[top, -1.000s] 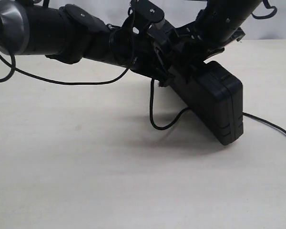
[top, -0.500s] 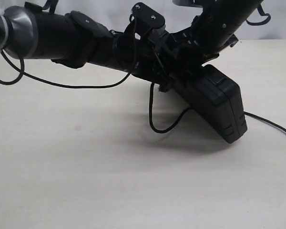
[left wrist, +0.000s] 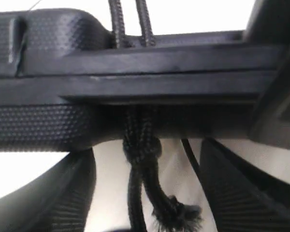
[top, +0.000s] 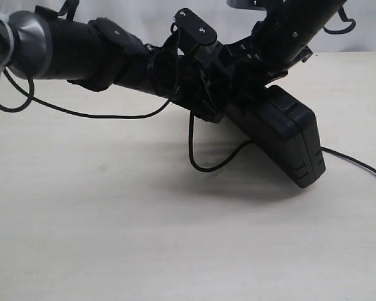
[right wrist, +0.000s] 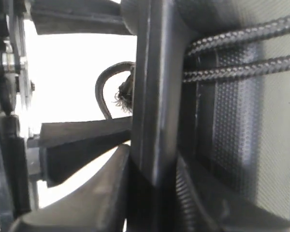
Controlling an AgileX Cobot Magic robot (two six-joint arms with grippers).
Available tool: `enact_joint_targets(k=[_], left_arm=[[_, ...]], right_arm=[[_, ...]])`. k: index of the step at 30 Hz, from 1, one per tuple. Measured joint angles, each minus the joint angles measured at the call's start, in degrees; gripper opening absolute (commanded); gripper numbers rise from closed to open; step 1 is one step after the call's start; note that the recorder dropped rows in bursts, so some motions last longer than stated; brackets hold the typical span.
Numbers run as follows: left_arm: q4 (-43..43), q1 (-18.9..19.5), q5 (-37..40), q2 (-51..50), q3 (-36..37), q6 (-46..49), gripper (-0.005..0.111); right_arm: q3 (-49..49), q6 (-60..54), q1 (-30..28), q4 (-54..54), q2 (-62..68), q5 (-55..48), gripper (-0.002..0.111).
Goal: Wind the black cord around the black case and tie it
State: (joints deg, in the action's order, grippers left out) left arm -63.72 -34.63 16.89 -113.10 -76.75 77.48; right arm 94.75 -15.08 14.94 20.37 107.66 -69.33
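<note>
My right gripper (right wrist: 154, 159) clamps the black case (top: 288, 141) tipped up off the table (top: 81, 219) so the black cord (top: 191, 147) can circle it, while my left gripper (left wrist: 147, 159) sits spread around the cord's knot

Cord (top: 193, 155) across case (top: 289, 135) — table (top: 113, 226) beneath

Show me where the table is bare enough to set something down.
Bare: the wide near strip of table in front of the black case. Crowded: centre back, where the left arm and right arm meet at the tilted case and the black cord loops down beside it; a strand trails right.
</note>
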Motion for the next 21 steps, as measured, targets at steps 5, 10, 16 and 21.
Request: enact_joint_targets(k=[5, 10, 16, 21], left_arm=[[11.3, 0.0, 1.3, 2.7, 0.0, -7.3, 0.061], [20.7, 0.0, 4.1, 3.8, 0.0, -14.7, 0.061], [33.3, 0.0, 8.8, 3.9, 0.0, -25.0, 0.061], [36.8, 0.0, 10.3, 3.9, 0.0, -28.7, 0.06]], right_arm=[[0.0, -0.2, 0.0, 0.1, 0.0, -0.1, 0.004], [-0.1, -0.4, 0.0, 0.1, 0.0, -0.3, 0.004], [-0.1, -0.4, 0.0, 0.3, 0.0, -0.3, 0.004], [-0.1, -0.4, 0.0, 0.3, 0.0, -0.3, 0.004]])
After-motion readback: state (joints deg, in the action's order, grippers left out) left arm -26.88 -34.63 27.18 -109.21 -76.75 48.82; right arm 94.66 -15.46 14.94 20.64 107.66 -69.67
